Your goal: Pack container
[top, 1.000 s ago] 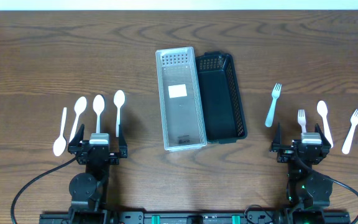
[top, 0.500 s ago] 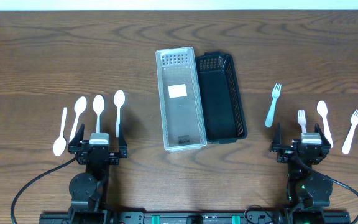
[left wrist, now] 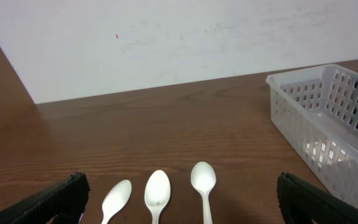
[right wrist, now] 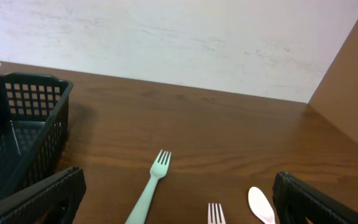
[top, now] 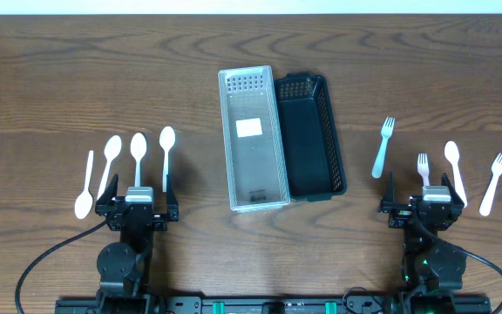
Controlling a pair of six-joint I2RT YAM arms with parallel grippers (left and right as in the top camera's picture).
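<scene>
Dark wood grain fills my overhead feed, the table [top: 50, 78] running edge to edge. At its middle a clear basket [top: 253, 139] lies lengthwise, with a black basket [top: 310, 135] set right against its right side; a white label shows on the clear one's floor. Four spoons [top: 138, 157] lie in a row at the left. My left hand [top: 138, 190] sits at their handle ends, spread wide with only table and cutlery between its fingers. On the right I see a pale blue fork [top: 383, 148], then a white fork [top: 423, 167], a lone spoon [top: 454, 170] and an outer fork [top: 493, 181]. My right hand [top: 421, 194] rests at the white fork's handle, likewise spread.

From the left wrist camera, a white wall [left wrist: 166, 37] stands behind the table. The dark fingers [left wrist: 61, 199] sit in the lower corners, far apart, with three spoon bowls between them. The clear basket's corner fills the right edge.

From the right wrist camera, the fingers [right wrist: 42, 199] again sit wide in the corners. The black basket is at the left and the pale blue fork points away at centre. The white fork's tines and the lone spoon's bowl peek in at the bottom.
</scene>
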